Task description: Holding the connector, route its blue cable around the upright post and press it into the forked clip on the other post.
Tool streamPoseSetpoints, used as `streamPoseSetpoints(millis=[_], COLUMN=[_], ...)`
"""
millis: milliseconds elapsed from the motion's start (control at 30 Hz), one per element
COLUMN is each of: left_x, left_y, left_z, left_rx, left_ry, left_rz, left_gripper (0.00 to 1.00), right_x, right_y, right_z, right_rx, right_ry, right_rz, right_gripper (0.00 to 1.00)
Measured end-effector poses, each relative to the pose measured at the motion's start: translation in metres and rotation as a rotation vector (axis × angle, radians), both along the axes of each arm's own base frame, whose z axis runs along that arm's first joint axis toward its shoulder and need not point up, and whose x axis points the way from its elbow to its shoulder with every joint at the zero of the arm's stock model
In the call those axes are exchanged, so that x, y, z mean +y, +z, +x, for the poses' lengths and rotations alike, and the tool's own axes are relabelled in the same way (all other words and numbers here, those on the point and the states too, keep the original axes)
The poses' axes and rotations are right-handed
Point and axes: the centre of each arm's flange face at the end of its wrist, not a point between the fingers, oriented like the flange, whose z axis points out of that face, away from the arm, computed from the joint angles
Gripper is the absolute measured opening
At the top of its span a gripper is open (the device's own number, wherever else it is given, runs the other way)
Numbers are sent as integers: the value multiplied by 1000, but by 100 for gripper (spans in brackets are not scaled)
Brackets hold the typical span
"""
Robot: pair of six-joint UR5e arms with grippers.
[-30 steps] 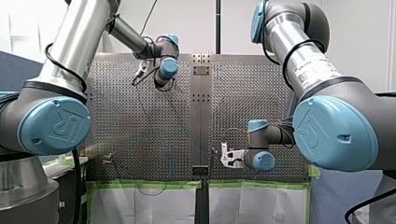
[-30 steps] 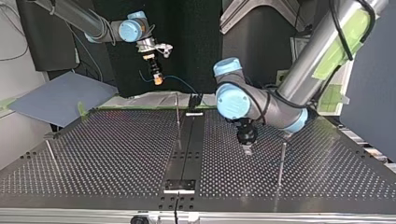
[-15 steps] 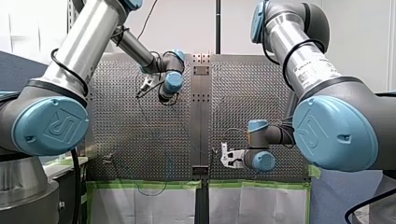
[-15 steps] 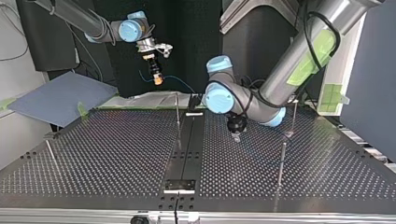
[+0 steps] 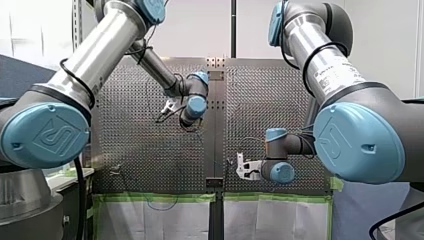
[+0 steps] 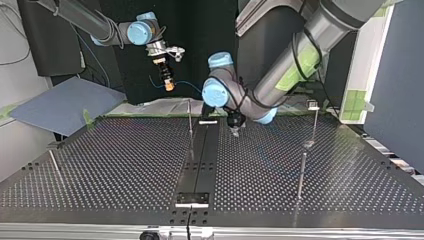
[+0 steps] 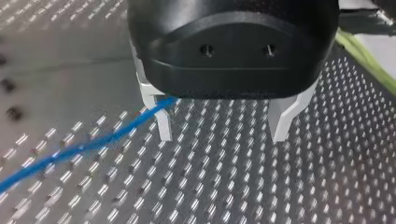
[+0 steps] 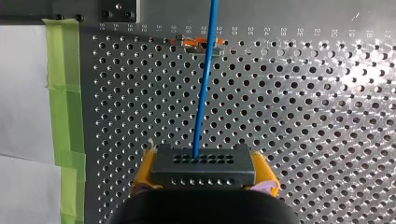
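Right gripper (image 8: 204, 175) pinches connector (image 8: 203, 163) between yellow pads (image 8: 144, 171), raised off table (image 6: 125, 165). Blue cable (image 8: 203, 93) runs past one finger (image 7: 163, 127) of left gripper (image 7: 222, 133), which is spread, low over table. Routing around upright post (image 6: 190, 125), pressing into forked clip (image 6: 313, 105): seemingly both still to do.

The perforated table (image 8: 303, 116) lies under my right gripper (image 8: 204, 169). Beside the gripper, green tape (image 8: 63, 93) runs along the table's edge, overlapping 2 white sheets (image 8: 23, 93). Ahead of it sits a dark plate (image 8: 93, 9).
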Motion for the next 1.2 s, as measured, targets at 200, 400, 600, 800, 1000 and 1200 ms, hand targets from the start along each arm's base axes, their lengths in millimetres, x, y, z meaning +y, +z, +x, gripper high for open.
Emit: streamPoseSetpoints(millis=[200,400,600,800,1000,1200], left_x=[-12,-18,-18,-18,-19,-27], left_y=[-39,-69,-78,-90,-122,-145], left_z=[-5,-9,-12,-19,-27,-28], left_rx=[29,47,48,52,88,107], left_ry=[-18,-27,-36,-64,-97,-135], left_rz=[8,7,-15,-63,-87,-134], left_gripper=[98,98,98,98,98,98], right_x=[0,0,0,0,1,0], right_y=[0,0,0,0,0,0], right_z=[0,0,0,0,1,0], right_rx=[0,1,1,0,1,-2], right_ry=[0,0,0,4,7,6], right_rz=[0,0,-1,0,1,0], right_gripper=[0,0,0,0,0,0])
